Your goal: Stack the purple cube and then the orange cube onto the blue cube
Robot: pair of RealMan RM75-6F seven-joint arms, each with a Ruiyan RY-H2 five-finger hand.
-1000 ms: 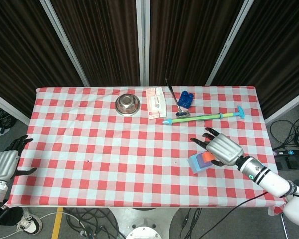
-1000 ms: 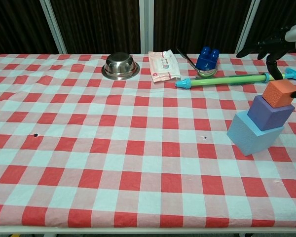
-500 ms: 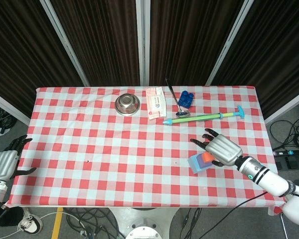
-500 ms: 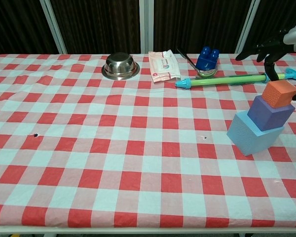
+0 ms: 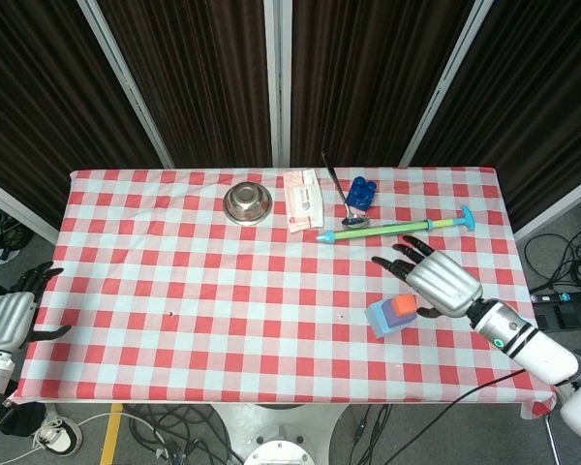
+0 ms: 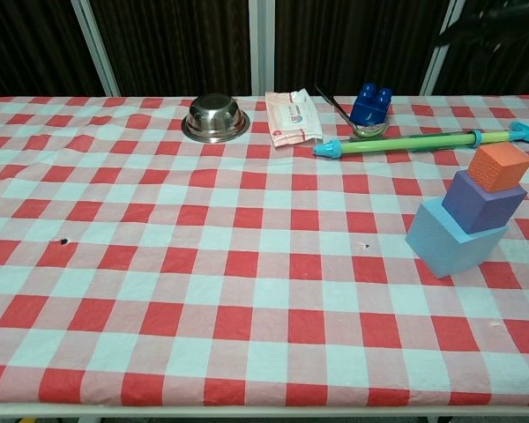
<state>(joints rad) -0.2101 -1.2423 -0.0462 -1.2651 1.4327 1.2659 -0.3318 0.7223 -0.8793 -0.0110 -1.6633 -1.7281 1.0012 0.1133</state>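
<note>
The head view looks steeply down from high above the near edge onto the whole table (image 5: 174, 281). The chest view faces across it, low and close. Both share the tabletop.

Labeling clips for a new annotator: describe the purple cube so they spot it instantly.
Start at the checkered table and go to its right side, to the three-cube tower there. The purple cube is the middle block, resting on the larger blue cube with the smaller orange cube on top.
</note>
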